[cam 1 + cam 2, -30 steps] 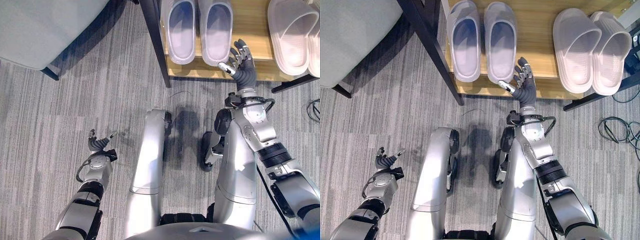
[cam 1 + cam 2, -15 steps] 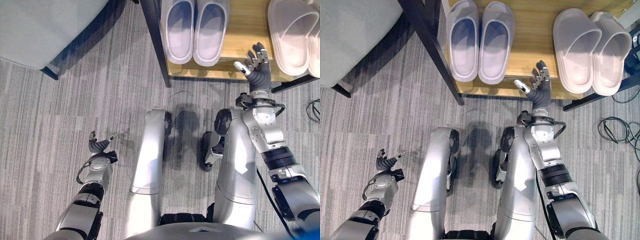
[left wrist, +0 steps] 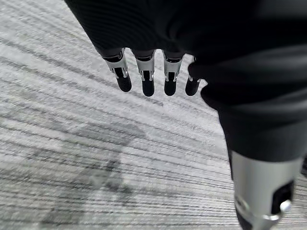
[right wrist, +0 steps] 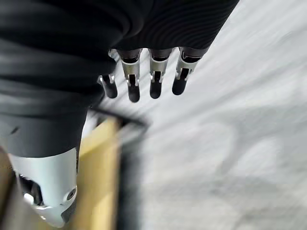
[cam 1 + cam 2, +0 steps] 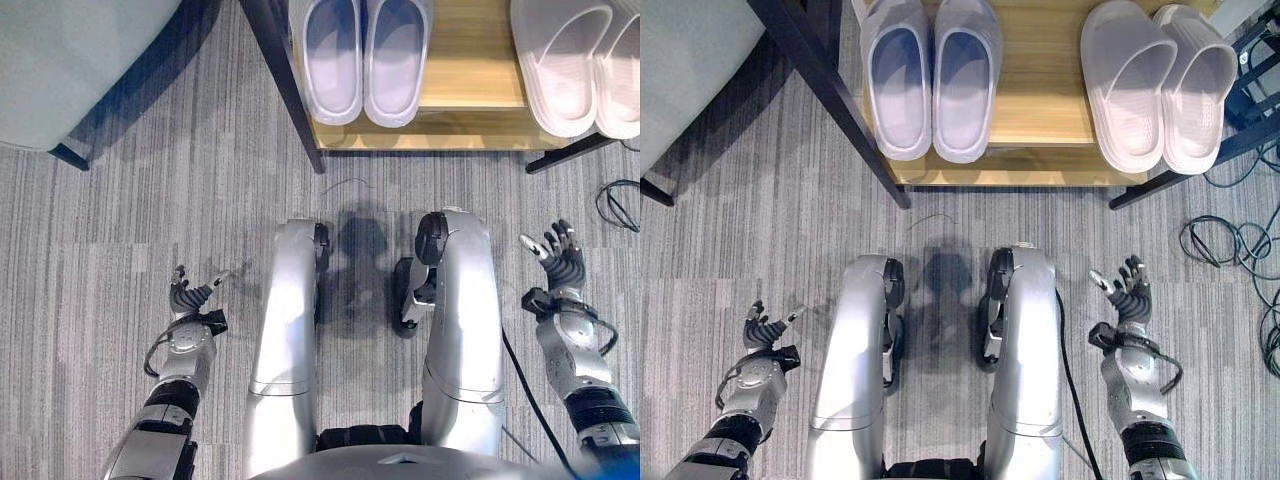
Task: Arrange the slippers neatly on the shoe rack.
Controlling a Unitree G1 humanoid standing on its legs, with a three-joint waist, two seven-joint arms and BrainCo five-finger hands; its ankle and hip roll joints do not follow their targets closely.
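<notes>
We see two pairs of slippers on the wooden shoe rack (image 5: 1040, 120): the lilac pair (image 5: 930, 75) lies side by side, touching, near the rack's dark left post (image 5: 830, 90), and the pale pink pair (image 5: 1155, 80) lies at the right end, one slipper partly overlapping the other and both heels reaching the front edge. Our right hand (image 5: 1122, 300) hangs over the grey carpet (image 5: 150, 200), well apart from the rack, fingers spread and relaxed, holding nothing. Our left hand (image 5: 190, 296) is low at our left side, fingers spread and also empty. In our judgement the lilac pair looks finished, but the pink pair is less tidy. If we reach for it, the risk is to push it off the front edge, because it lies so close to the rim, or to catch the cables (image 5: 1230, 250) on the floor beside the rack.
</notes>
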